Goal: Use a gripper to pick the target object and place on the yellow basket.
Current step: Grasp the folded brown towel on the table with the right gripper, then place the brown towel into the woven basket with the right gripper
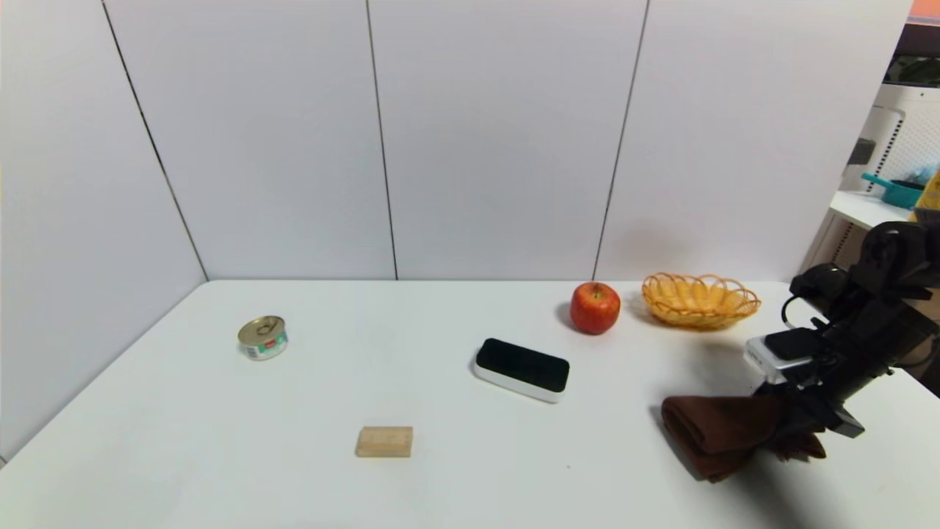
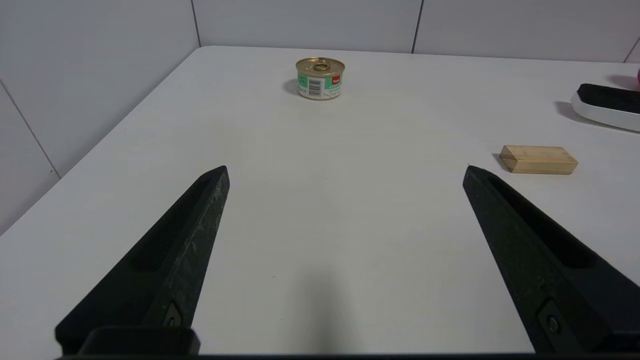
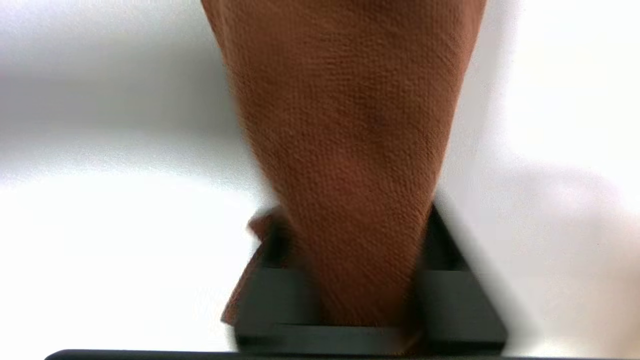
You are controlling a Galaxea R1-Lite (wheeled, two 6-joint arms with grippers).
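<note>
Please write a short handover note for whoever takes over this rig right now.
Right gripper: shut on the brown towel, low over the table's near right part.
Left gripper: open, empty, parked over the table's left side.
Yellow basket: empty, far right, beside the apple.
Done: towel gripped.
Left: lift it, carry it to the basket, release.

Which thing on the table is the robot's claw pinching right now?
The brown towel. The right gripper is shut on its end. The apple, eraser block, wooden block and tin can all sit alone, untouched.
</note>
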